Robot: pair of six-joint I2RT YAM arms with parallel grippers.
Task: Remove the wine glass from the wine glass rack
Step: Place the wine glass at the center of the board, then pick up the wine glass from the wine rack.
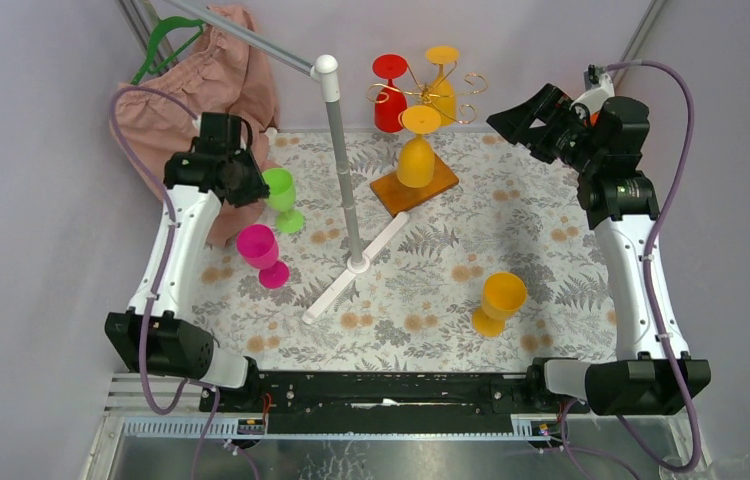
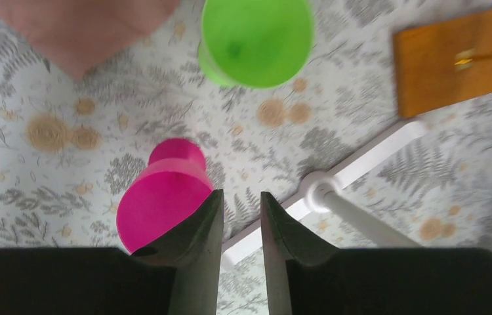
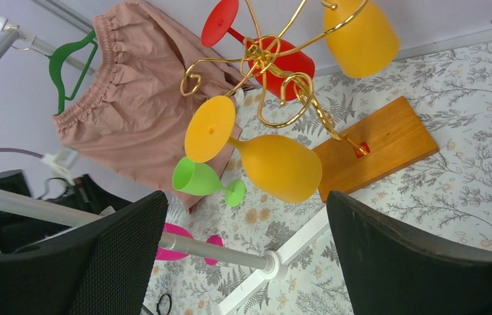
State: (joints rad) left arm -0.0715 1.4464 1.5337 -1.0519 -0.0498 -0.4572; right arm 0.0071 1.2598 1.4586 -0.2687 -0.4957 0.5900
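- Left end effector (image 2: 241, 195): fingers slightly apart, empty, over desk (image 1: 551, 230) near pink glass (image 2: 161, 207) and green glass (image 2: 256, 39).
- Wine glass rack (image 1: 429, 92): back centre, orange wine glass (image 1: 416, 160) hanging upside down in front.
- Right end effector (image 3: 246, 197): wide apart, empty, facing rack.

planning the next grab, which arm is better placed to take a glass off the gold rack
Right. The right gripper, open, faces the hanging orange glass on the wine glass rack. The left gripper is by the green glass, left of the white pole.
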